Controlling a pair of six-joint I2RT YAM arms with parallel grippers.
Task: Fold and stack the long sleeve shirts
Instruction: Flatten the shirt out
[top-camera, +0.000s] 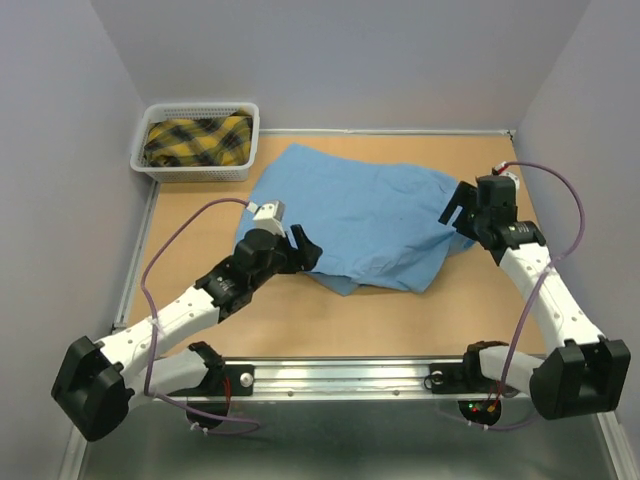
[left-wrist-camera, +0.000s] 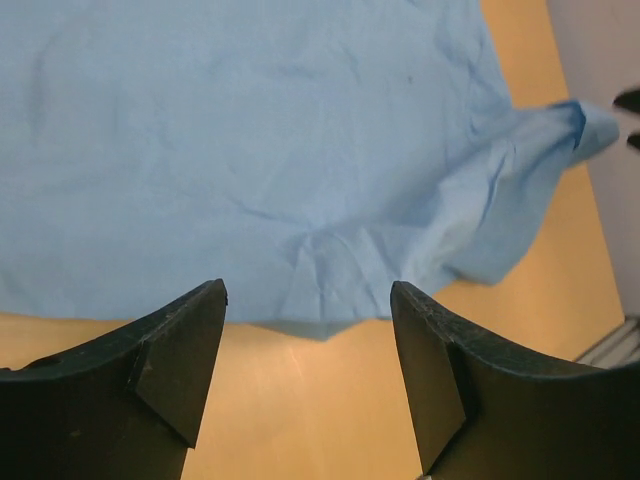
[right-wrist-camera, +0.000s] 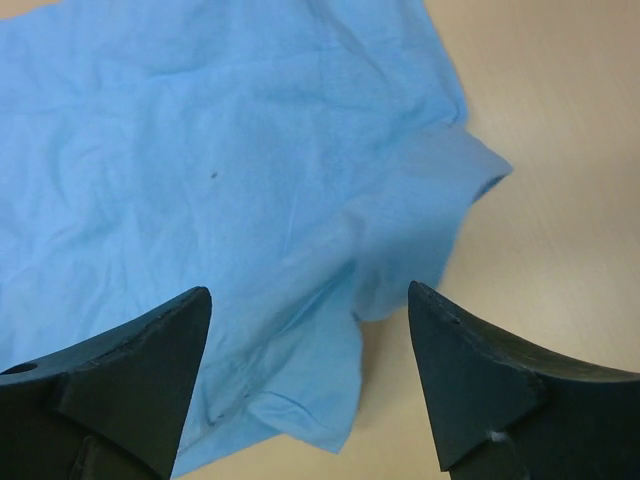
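Empty, wide-spread left gripper (left-wrist-camera: 308, 292) and right gripper (right-wrist-camera: 310, 293), rumpled light blue shirt (top-camera: 370, 215) loosely folded, edges uneven

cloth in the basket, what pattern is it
The cloth is yellow-and-black plaid; the top external view shows it best.

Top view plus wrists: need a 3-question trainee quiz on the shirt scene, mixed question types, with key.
1. Fill in: the right pincer, beside the light blue shirt, has its jaws ____.
2. True or false: the left pincer is clamped on the shirt.
3. What lies in the white basket? A) yellow-and-black plaid cloth B) red towel C) nothing

Key: 1 open; 2 false, the left pincer is open with nothing between its fingers; 3 A.
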